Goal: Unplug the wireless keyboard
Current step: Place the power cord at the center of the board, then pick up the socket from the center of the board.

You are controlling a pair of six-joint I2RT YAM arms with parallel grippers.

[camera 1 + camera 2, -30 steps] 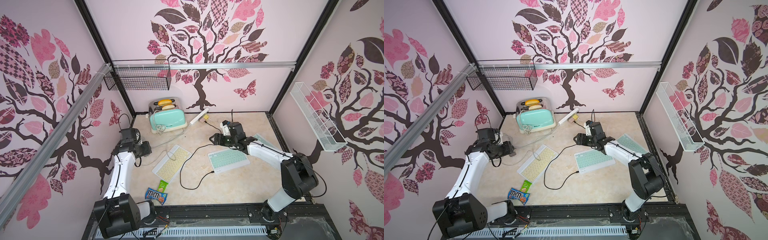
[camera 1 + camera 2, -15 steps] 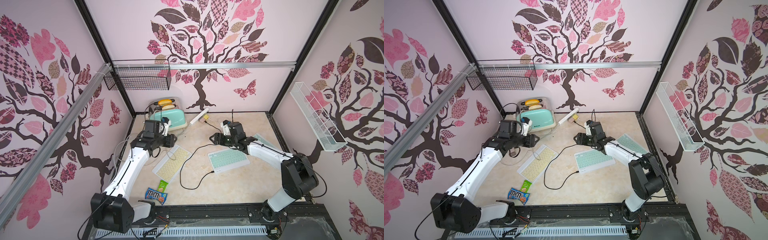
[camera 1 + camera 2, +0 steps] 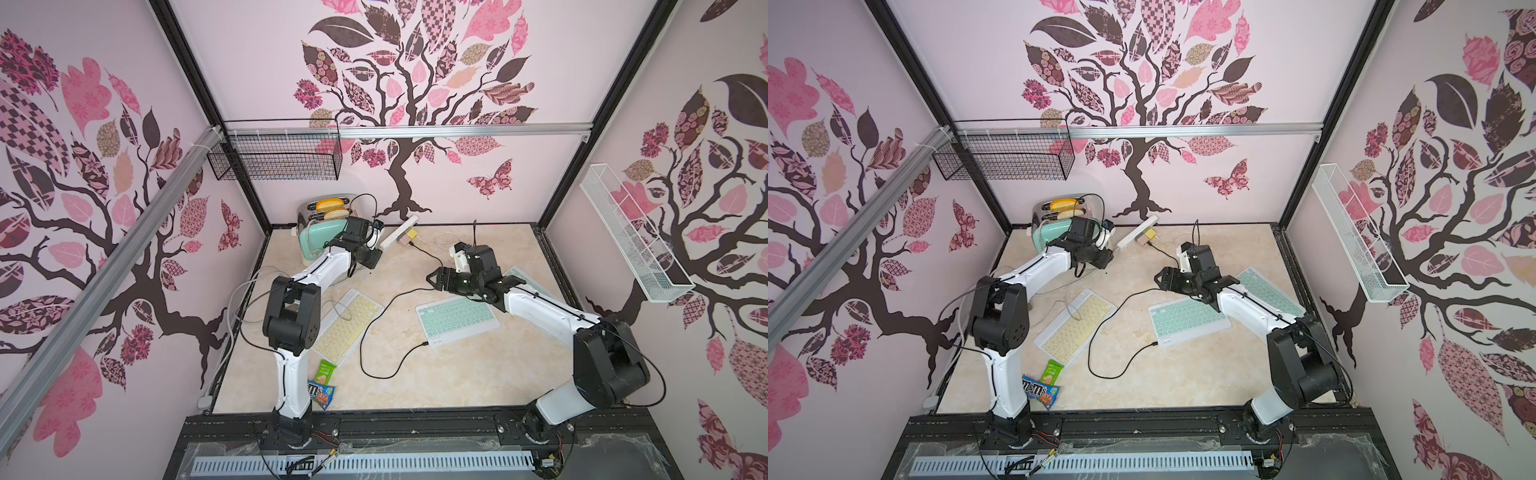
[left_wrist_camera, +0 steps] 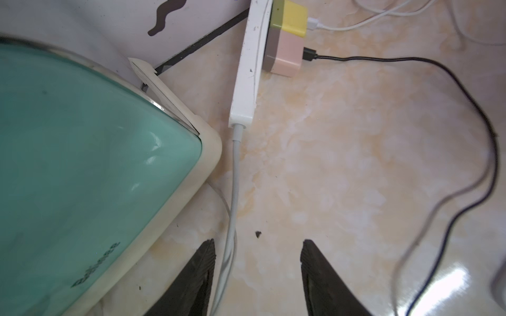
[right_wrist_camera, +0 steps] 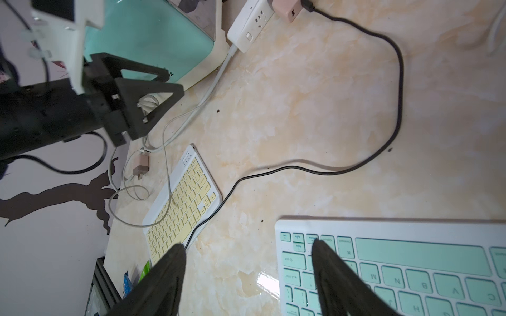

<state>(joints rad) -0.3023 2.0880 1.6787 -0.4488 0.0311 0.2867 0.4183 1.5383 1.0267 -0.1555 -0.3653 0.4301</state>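
A mint keyboard [image 3: 457, 320] [image 5: 397, 268] lies mid-table. A black cable [image 5: 401, 82] is plugged into its front left corner [image 3: 1154, 343] and runs back to a pink adapter [image 4: 286, 54] on the white power strip [image 3: 398, 234] [image 4: 247, 71]. My left gripper [image 3: 370, 259] [image 4: 257, 243] hovers open between the toaster and the strip, over the strip's own white lead. My right gripper [image 3: 1160, 278] [image 5: 246, 243] hangs open above the keyboard's far left corner, holding nothing.
A mint toaster [image 3: 320, 237] [image 4: 82, 164] stands at the back left. A yellow keyboard [image 3: 349, 328] with a loose white cable lies left of centre. Another mint keyboard [image 3: 1266, 291] lies by the right wall. Snack packets [image 3: 322, 388] sit near the front edge. A yellow adapter [image 4: 293, 17] is on the strip too.
My left arm has swung from the left wall across to the back, ending beside the toaster and power strip. The right arm has shifted slightly to the right; the keyboards have not moved.
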